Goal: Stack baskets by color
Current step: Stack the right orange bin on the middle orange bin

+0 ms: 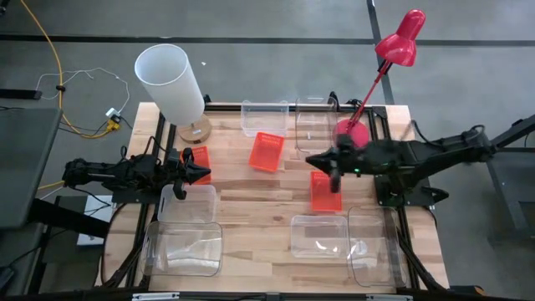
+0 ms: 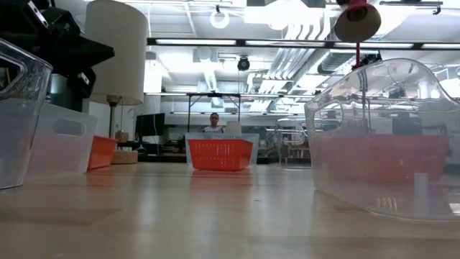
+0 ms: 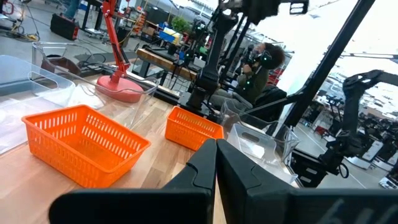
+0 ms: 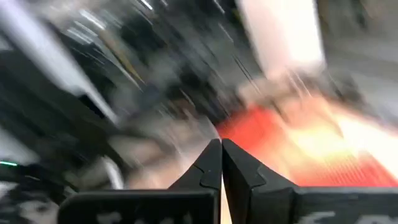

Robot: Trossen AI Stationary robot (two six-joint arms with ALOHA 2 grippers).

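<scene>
Three orange baskets stand on the wooden table: one at the left (image 1: 197, 158), one in the middle (image 1: 267, 151) and one right of centre (image 1: 326, 192), partly under my right arm. Clear bins stand along the far edge (image 1: 265, 117) and the near edge (image 1: 184, 248), (image 1: 318, 236). My left gripper (image 1: 204, 173) is shut and empty, level, beside the left orange basket. My right gripper (image 1: 312, 159) is shut and empty, raised above the table between the middle and right orange baskets. The left wrist view shows two orange baskets (image 3: 84, 143), (image 3: 193, 127) ahead of the shut fingers.
A white cylinder lamp shade (image 1: 171, 82) lies at the far left corner. A red desk lamp (image 1: 399, 40) rises from its base (image 1: 351, 132) at the far right. More clear bins stand at the left (image 1: 185, 203) and near right (image 1: 372, 247). A person sits beyond the table (image 2: 213, 124).
</scene>
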